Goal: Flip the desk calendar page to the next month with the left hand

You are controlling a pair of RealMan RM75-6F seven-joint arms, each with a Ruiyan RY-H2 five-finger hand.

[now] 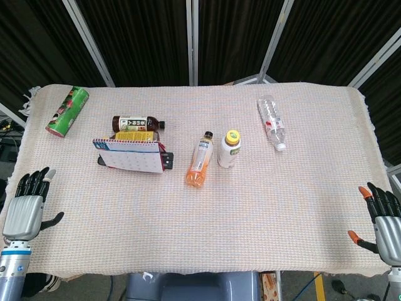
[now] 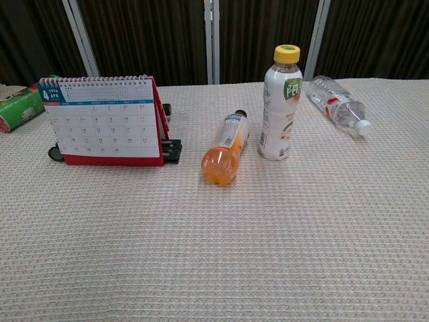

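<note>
The desk calendar (image 1: 130, 155) stands on the left half of the table, its white grid page facing me. In the chest view the calendar (image 2: 104, 119) shows a page marked 4, spiral-bound on a red stand. My left hand (image 1: 26, 207) hovers open at the table's near left edge, well short of the calendar and to its left. At the near right edge my right hand (image 1: 382, 219) is open too. Neither hand shows in the chest view.
Lying bottles: an orange one (image 1: 199, 160), a clear one (image 1: 273, 121), and a dark tea bottle (image 1: 135, 122) behind the calendar. A white yellow-capped bottle (image 1: 229, 148) stands upright. A green can (image 1: 67, 111) lies far left. Black clips (image 2: 173, 149) sit at the calendar's base.
</note>
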